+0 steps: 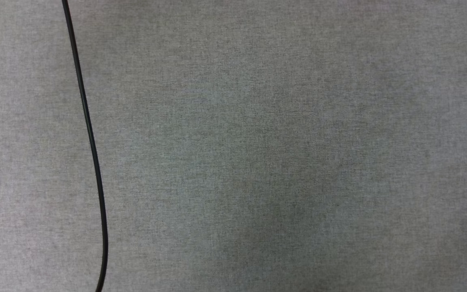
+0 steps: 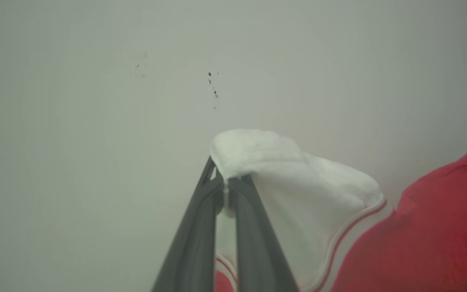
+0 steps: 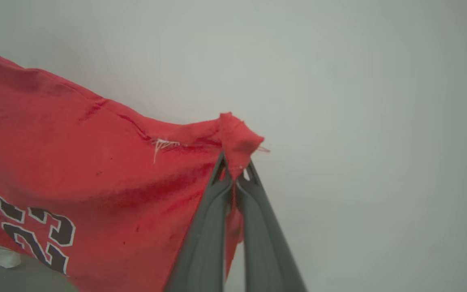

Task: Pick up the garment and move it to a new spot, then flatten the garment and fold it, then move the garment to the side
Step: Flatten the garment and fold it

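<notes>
In the left wrist view my left gripper [image 2: 226, 184] is shut on the edge of a white sleeve of the garment [image 2: 298, 190]; the red-and-white trim and the red body trail off to the right. The right wrist view has my right gripper [image 3: 234, 170] shut on a bunched red corner of the garment [image 3: 95, 162], which hangs to the left with black numerals outlined in white on it. Both ends are held up in front of a pale wall.
The head view looks down on a grey woven surface [image 1: 282, 154], with a thin black cable [image 1: 89, 138] running top to bottom along its left side. A pale wall [image 2: 95, 121] with a few small dark marks stands behind the left gripper.
</notes>
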Controlling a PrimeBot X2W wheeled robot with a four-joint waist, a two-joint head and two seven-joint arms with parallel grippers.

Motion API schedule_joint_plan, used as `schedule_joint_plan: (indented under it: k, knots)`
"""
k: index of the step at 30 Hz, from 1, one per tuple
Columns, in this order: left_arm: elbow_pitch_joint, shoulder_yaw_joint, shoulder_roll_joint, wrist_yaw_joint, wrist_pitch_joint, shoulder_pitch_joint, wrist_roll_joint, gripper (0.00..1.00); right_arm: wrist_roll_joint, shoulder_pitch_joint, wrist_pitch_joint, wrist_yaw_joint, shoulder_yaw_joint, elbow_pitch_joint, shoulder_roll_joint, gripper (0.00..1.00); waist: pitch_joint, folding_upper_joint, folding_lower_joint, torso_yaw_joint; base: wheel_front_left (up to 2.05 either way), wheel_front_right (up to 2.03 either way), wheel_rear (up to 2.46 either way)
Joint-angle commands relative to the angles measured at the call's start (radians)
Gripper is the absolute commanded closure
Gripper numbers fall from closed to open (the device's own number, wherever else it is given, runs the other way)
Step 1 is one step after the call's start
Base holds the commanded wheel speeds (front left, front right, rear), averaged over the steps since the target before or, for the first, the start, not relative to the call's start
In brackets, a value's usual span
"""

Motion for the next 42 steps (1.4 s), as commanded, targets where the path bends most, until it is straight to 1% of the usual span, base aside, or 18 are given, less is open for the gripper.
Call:
schedule_joint_plan:
  k: [1,6,7,10,15,20,26,30,35,40,42]
  knots:
    - [0.004,0.002,0.008,-0.003,-0.012,0.029,-0.004,1.0,0.017,0.035,-0.018,-0.001,0.012,0.016,0.013,1.0,-0.002,0.0,-0.0002,-0.003,0.0,0.0,0.0]
    - [0.009,-0.003,0.036,-0.005,-0.042,0.164,-0.026,1.0,0.068,0.139,-0.082,-0.001,0.091,0.059,0.037,1.0,-0.026,0.0,-0.0002,-0.011,0.0,0.0,0.0]
    - [-0.007,-0.005,0.054,0.005,-0.058,0.275,-0.044,1.0,0.107,0.214,-0.118,-0.001,0.14,0.065,0.044,1.0,-0.051,0.0,-0.0002,-0.01,0.0,0.0,0.0]
    - [-0.037,-0.004,0.072,0.026,-0.071,0.403,-0.063,1.0,0.146,0.291,-0.146,-0.001,0.19,0.055,0.032,1.0,-0.08,0.0,-0.0002,-0.003,0.0,0.0,0.0]
    - [-0.144,0.001,0.093,0.082,-0.083,0.646,-0.106,1.0,0.195,0.445,-0.179,-0.001,0.285,0.007,-0.014,1.0,-0.144,0.0,-0.0002,0.012,0.0,0.0,0.0]
    - [-0.271,0.015,0.126,0.162,-0.089,0.918,-0.158,1.0,0.256,0.6,-0.197,-0.001,0.349,-0.056,-0.047,1.0,-0.212,0.0,-0.0002,0.012,0.0,0.0,0.0]
    - [-0.407,0.025,0.155,0.252,-0.097,1.233,-0.212,1.0,0.306,0.787,-0.221,-0.001,0.39,-0.112,-0.087,1.0,-0.307,0.0,-0.0002,0.018,0.0,0.0,0.0]
    - [-0.487,0.014,0.172,0.298,-0.096,1.416,-0.245,1.0,0.317,0.903,-0.235,-0.001,0.404,-0.143,-0.119,1.0,-0.361,0.0,-0.0002,0.02,0.0,0.0,0.0]
    - [-0.554,0.018,0.187,0.355,-0.096,1.612,-0.296,1.0,0.33,1.053,-0.242,-0.001,0.395,-0.168,-0.149,1.0,-0.434,0.0,-0.0002,0.023,0.0,0.0,0.0]
    - [-0.594,0.01,0.186,0.38,-0.089,1.761,-0.35,1.0,0.349,1.207,-0.25,-0.001,0.361,-0.192,-0.175,1.0,-0.491,0.0,-0.0002,0.033,0.0,0.0,0.0]
    - [-0.611,0.001,0.186,0.376,-0.08,1.822,-0.375,1.0,0.346,1.266,-0.249,-0.001,0.341,-0.205,-0.189,1.0,-0.509,0.0,-0.0002,0.032,0.0,0.0,0.0]
